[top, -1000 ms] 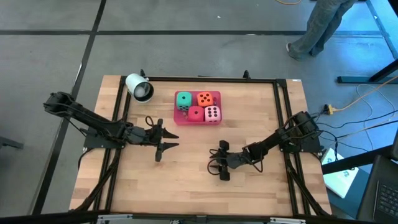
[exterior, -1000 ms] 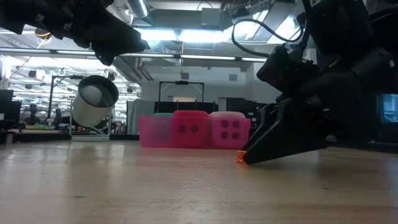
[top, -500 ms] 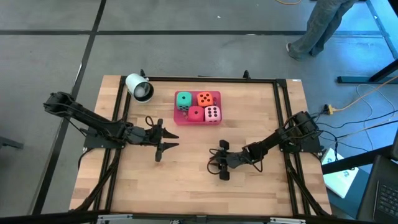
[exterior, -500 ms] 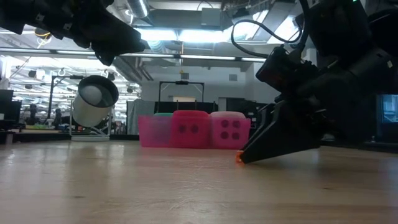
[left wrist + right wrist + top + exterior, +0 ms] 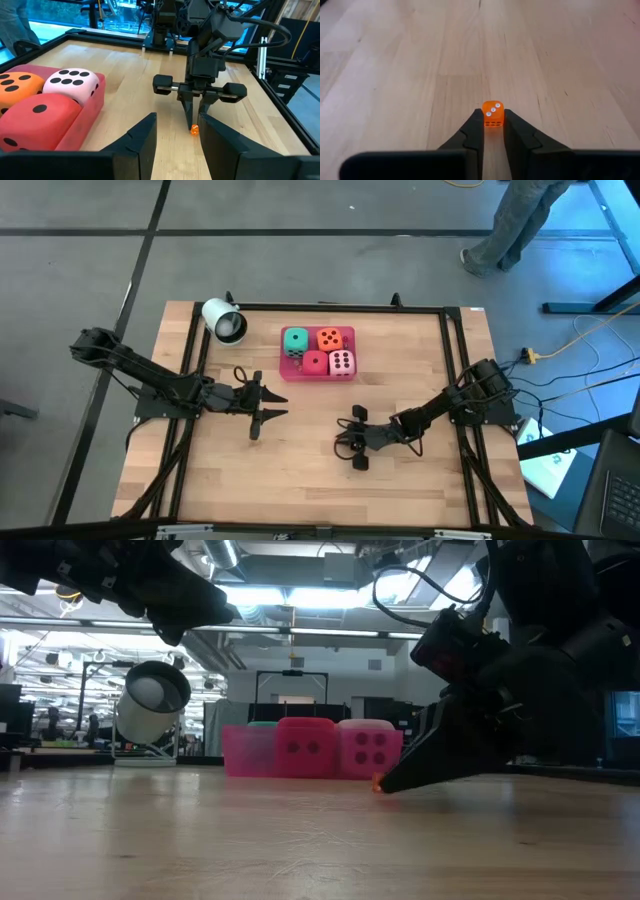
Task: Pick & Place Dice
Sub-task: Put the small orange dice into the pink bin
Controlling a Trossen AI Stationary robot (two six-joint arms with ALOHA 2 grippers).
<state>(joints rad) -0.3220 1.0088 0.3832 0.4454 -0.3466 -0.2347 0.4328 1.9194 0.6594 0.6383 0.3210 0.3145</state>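
A pale wooden table (image 5: 300, 470) fills the foreground, with a grey floor around it and a workshop with ceiling lights beyond. Near the table's front centre the right gripper (image 5: 493, 131) is down at the surface, its two dark fingertips clenched on a tiny orange die (image 5: 493, 114) with white pips, which sits on the wood right at the tips. The left wrist view shows the same small die (image 5: 194, 130) pinched under that gripper (image 5: 195, 120). Level with it on the other side, the left gripper (image 5: 268, 407) hangs above the wood with its fingers (image 5: 141, 134) partly spread and nothing between them. Farther back, in the middle of the table, a pink tray (image 5: 288, 370) holds four big dice side by side: a teal die (image 5: 295, 340), an orange die (image 5: 330, 338), a red die (image 5: 314, 363) and a pale pink die (image 5: 341, 363). A white cup (image 5: 224, 320) lies on its side at the far left corner. Past the table a person's legs (image 5: 510, 225) stand on the floor.
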